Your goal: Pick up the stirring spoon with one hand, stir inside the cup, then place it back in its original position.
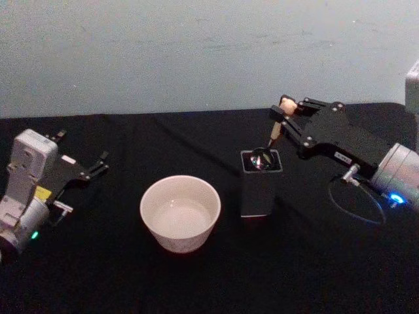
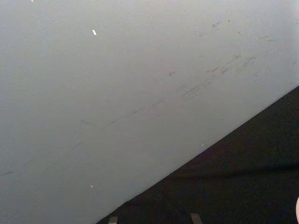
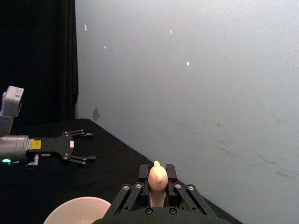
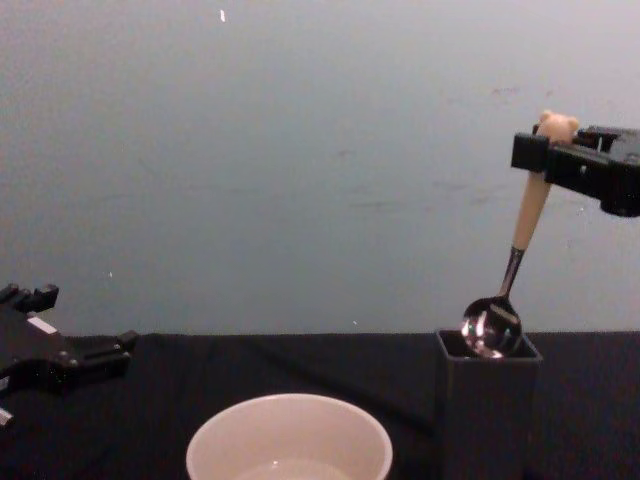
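- Two grippers on my screens: right gripper (image 1: 283, 112) clamps the stirring spoon (image 4: 516, 262), bowl at the holder's (image 1: 260, 190) mouth.
- Cup (image 1: 180, 212) sits left of it.
- Left gripper (image 1: 100, 161) spread wide, far left.

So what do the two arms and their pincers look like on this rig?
Both match: the left pincer and right pincer are black linkage fingers with visible pivot screws, each on a black plate bearing a small white label. Behind sit silver-grey wrist housings; the left has a yellow sticker and green light, the right a blue glowing ring.
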Controlling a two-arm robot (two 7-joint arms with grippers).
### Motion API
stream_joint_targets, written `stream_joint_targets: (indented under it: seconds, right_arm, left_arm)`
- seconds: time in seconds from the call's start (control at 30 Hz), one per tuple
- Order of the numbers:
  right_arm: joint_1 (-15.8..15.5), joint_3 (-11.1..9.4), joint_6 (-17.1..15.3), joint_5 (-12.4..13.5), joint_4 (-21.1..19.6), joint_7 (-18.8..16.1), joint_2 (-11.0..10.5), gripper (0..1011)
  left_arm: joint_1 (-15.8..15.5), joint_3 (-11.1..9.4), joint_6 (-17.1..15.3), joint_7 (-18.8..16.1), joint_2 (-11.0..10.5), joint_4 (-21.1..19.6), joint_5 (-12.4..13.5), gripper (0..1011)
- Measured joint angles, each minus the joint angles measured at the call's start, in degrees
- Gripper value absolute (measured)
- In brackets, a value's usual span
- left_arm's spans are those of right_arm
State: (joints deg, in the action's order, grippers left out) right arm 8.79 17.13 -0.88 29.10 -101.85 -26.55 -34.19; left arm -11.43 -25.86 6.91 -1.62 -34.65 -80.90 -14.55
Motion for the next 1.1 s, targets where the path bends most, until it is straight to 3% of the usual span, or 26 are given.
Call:
stream_joint_targets:
  seconds: [0.4, 1.1]
  right_arm:
    - [1.48, 1.80, -0.92, -0.79, 3.30, -0.04, 1.92, 212]
    - [0.66, 2.72, -4.62, -1.39, 8.19, 4.79, 6.55, 212]
  left_arm:
    - [0.00, 0.00, 0.00, 0.00, 0.00, 0.00, 0.00, 1001]
    - [0.00, 0.00, 0.00, 0.00, 0.00, 0.00, 0.00, 1001]
